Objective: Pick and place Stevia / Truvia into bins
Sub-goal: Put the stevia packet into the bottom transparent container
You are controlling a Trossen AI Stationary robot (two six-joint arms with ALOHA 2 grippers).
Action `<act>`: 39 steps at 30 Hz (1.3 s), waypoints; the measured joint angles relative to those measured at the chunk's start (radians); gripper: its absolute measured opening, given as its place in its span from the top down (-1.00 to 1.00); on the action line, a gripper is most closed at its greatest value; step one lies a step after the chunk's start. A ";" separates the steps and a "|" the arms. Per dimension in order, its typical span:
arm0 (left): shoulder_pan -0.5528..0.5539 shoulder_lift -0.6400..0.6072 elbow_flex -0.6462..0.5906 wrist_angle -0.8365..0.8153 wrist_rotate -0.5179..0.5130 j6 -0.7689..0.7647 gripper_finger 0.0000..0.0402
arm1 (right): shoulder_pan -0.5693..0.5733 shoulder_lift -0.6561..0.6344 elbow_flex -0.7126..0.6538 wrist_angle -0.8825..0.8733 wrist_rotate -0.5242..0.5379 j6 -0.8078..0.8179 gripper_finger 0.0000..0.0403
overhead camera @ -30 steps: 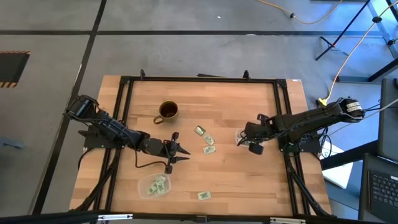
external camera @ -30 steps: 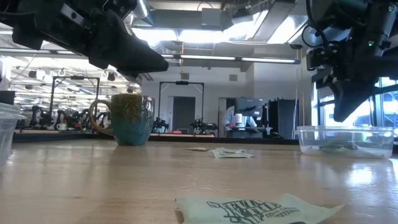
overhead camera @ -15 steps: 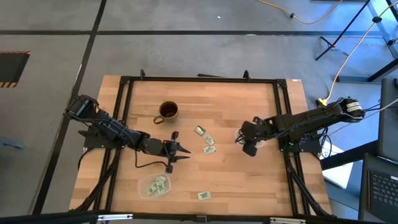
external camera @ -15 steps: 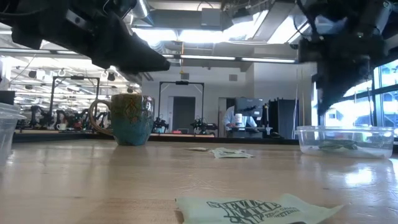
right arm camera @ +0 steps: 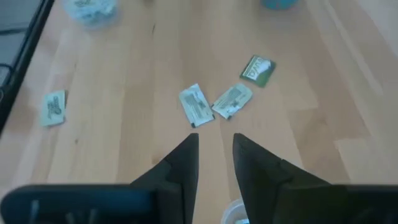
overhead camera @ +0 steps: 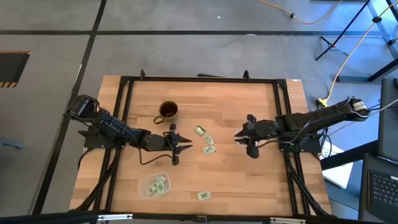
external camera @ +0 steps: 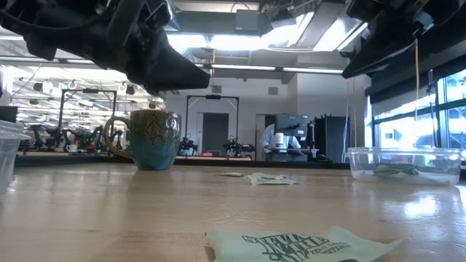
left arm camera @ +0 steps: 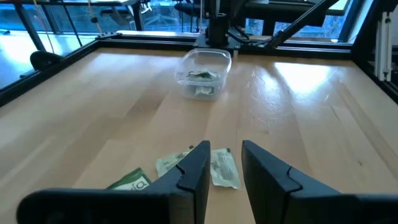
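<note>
Three green-and-white Stevia sachets (overhead camera: 206, 140) lie flat in a loose group at mid-table, also in the right wrist view as sachets (right arm camera: 214, 99). A further sachet (overhead camera: 204, 195) lies near the near edge. The left bin (overhead camera: 154, 185) and the right bin (left arm camera: 202, 73) each hold sachets. My left gripper (overhead camera: 185, 147) hovers open just left of the group, with two sachets in front of its fingertips (left arm camera: 225, 155). My right gripper (overhead camera: 237, 138) hovers open to the right of the group, raised above the right bin (external camera: 404, 164) and mostly hiding it from above.
A brown-and-teal mug (overhead camera: 168, 112) stands far-left of the sachet group, its handle toward the left. A black frame (overhead camera: 199, 79) runs around the table's edges. Bare wood lies between the sachet group and the near edge.
My left gripper has moved slightly toward the far edge. My right gripper has risen from just above the right bin, at the low view's right side, and swung left toward the sachets. No sachet has moved.
</note>
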 joint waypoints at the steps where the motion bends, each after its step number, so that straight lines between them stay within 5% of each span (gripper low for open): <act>1: 0.002 0.000 0.000 0.001 0.005 0.000 0.57 | 0.000 -0.001 0.000 0.000 0.000 -0.019 0.49; 21: 0.005 0.000 0.000 0.002 0.017 0.075 0.57 | 0.001 0.018 0.000 0.012 0.002 -0.056 0.49; 25: 0.006 0.000 0.026 -0.008 0.087 0.163 0.57 | 0.001 0.018 0.000 0.012 0.002 -0.076 0.49; 35: 0.024 0.059 0.347 -0.519 0.156 0.222 0.57 | 0.002 0.018 0.000 0.040 0.003 -0.110 0.49; 39: 0.024 0.105 0.393 -0.564 0.234 0.234 0.57 | 0.002 0.017 0.000 0.038 0.003 -0.111 0.49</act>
